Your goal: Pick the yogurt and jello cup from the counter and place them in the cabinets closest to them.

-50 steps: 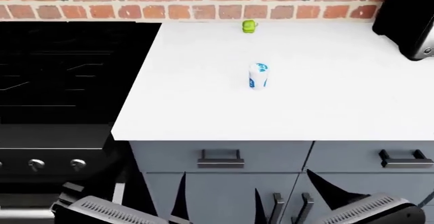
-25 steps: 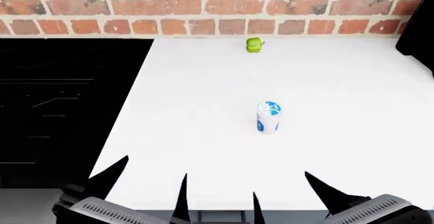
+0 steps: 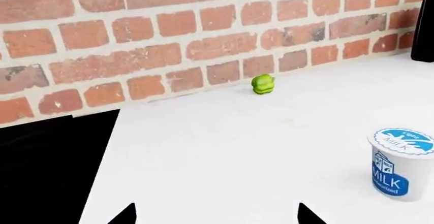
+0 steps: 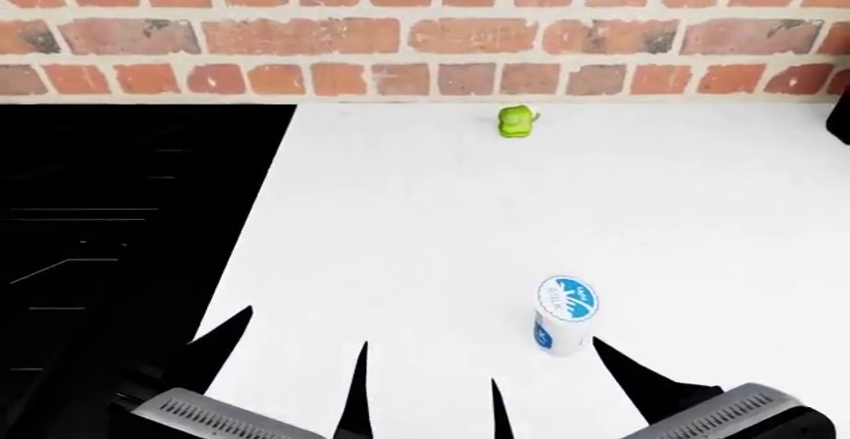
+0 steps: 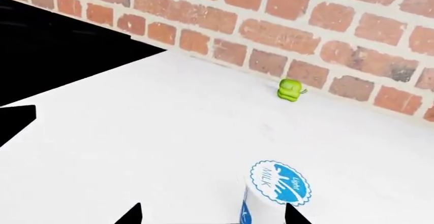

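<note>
Small white tapered yogurt cup (image 4: 563, 318) with blue printed marks and a blue-and-white lid, upright on the plain smooth white worktop (image 4: 398, 240), just ahead of the right end effector (image 4: 544, 389), nearer its outer fingertip, untouched. Right end effector spread apart, empty, low over the near part of the worktop. Left end effector (image 4: 295, 359) likewise spread apart and empty, beside the black stovetop (image 4: 119, 240), the yogurt cup off to its right. Tiny bright green bell pepper (image 4: 517, 120) far back on the worktop, close against the red brick wall (image 4: 398, 31), well apart from both end effectors and from the yogurt cup.
</note>
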{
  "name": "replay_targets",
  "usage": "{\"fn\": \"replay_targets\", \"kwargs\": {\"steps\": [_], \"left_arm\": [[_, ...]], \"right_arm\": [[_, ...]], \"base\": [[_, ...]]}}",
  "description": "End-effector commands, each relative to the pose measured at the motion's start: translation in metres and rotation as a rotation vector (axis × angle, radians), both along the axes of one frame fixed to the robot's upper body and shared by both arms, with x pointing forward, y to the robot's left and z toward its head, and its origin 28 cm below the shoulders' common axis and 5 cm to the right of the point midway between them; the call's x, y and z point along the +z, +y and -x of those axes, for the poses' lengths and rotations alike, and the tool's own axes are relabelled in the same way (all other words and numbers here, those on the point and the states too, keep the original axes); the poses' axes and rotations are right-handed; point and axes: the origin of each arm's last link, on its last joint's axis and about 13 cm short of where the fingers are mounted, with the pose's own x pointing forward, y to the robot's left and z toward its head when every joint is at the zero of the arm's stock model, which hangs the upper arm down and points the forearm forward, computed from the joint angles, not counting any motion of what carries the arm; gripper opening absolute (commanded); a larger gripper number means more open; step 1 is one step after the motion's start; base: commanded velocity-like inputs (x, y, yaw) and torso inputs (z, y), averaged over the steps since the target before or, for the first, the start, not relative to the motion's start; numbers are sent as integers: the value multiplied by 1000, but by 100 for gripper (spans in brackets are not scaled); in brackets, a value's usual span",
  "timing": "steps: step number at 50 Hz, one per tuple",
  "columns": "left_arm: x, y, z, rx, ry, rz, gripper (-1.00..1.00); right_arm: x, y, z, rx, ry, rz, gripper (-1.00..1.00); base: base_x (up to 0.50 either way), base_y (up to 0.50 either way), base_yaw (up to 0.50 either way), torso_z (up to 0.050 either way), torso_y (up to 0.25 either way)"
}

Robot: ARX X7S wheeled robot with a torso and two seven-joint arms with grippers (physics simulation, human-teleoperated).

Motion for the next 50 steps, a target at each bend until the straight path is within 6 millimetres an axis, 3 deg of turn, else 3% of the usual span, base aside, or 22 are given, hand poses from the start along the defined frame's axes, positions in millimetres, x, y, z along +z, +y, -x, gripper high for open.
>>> {"fn": "replay_targets", "kwargs": {"steps": [1, 13, 20, 30, 50], "left_arm": [[-1, 0, 0, -1, 4, 0, 100], [-1, -1, 0, -5, 7, -2, 100], [-1, -2, 0, -5, 9, -2, 100], [0, -2, 0, -9, 10, -5, 100], [-2, -2, 1, -20, 17, -7, 100]], "right_arm": [[-3, 1, 1, 8, -10, 21, 100], [-4, 1, 2, 12, -3, 21, 100], [-3, 2, 3, 27, 16, 10, 100], [-2, 1, 2, 29, 5, 5, 100], [40, -33, -27, -213, -98, -77, 100]], "base": [[0, 500, 0, 0, 0], [0, 479, 0, 0, 0], [0, 0, 0, 0, 0], [367, 0, 0, 0, 1], [0, 0, 0, 0, 0]]}}
